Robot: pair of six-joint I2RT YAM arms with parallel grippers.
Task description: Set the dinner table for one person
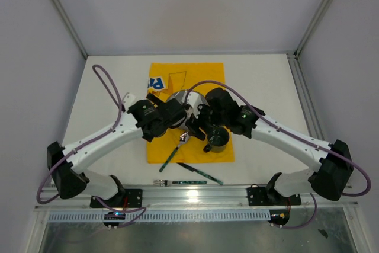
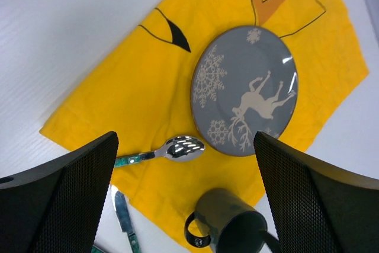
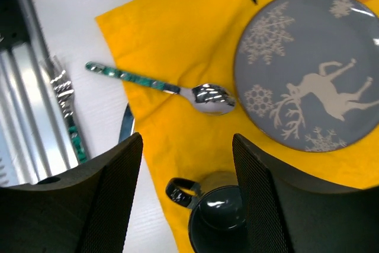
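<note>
white links point(image 1: 98, 140) | black joints point(image 1: 148, 119) | purple cables point(image 1: 116, 93) | black mesh-textured pincer fingers point(image 2: 59, 199)

The dinner table point(image 1: 263, 84) is a large, flat, matte white rectangular top lying level. Its long near edge runs against the metal rail point(image 1: 195, 191), and its other three sides meet the pale walls point(image 1: 177, 4). A yellow cloth point(image 1: 204, 75) covers its middle, with bare white either side. Close up, the surface seems smooth.
</note>
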